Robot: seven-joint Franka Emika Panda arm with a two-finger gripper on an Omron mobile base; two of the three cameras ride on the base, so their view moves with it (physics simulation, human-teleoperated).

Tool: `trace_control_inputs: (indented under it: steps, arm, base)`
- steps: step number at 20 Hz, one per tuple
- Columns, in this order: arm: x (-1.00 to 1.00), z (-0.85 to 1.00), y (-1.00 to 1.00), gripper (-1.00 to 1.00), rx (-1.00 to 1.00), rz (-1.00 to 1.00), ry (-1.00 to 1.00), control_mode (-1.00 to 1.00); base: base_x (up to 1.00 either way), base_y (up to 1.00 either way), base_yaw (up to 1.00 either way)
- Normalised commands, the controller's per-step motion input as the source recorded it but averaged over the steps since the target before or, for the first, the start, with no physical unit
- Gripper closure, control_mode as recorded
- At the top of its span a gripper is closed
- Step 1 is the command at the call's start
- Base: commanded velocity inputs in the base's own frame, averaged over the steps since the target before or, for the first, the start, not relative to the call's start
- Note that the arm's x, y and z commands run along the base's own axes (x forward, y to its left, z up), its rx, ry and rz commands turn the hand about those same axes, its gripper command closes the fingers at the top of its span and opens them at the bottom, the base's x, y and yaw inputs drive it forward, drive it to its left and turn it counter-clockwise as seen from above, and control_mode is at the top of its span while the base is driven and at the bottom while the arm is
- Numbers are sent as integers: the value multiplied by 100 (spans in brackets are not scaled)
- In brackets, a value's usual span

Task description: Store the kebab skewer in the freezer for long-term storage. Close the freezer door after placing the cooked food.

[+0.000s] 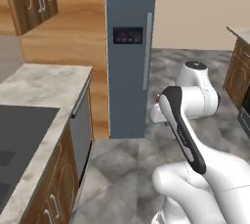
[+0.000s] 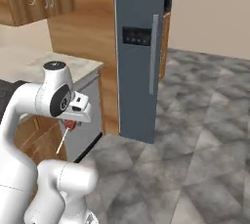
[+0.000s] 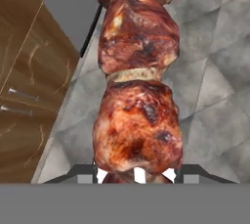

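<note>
Carrying the kebab skewer (image 3: pixel 138 96) clenched in my jaws, I judge the freezer door (image 1: pixel 130 56) is already open, so I need not tug the handle.

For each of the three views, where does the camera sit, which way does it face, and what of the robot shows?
Left base view: behind the arm's left, facing forward at the freezer door; the arm rises lower right.
Right base view: behind the arm's right, facing the same door; the arm rises lower left, the gripper holding the kebab skewer.
Hand view: looks along the jaws down the skewer's meat at the floor.
Both base views share the door's lit panel and the counter.
</note>
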Motion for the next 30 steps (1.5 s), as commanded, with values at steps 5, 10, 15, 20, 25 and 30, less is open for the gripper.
trace_control_inputs:
  steps: [5, 10, 15, 20, 25, 30]
  arm:
    - [0, 0, 0, 100, 0, 0, 0, 100]
    - [0, 0, 0, 100, 0, 0, 0, 100]
    - [0, 0, 0, 100, 0, 0, 0, 100]
    - [0, 0, 0, 100, 0, 0, 0, 100]
    - [0, 0, 0, 100, 0, 0, 0, 100]
    - [0, 0, 0, 100, 0, 0, 0, 100]
  base:
    - [6, -48, -76]
    - [37, -49, -57]
    - [65, -38, -15]
    - [79, -32, 0]
    - [87, -28, 0]
    - [100, -19, 4]
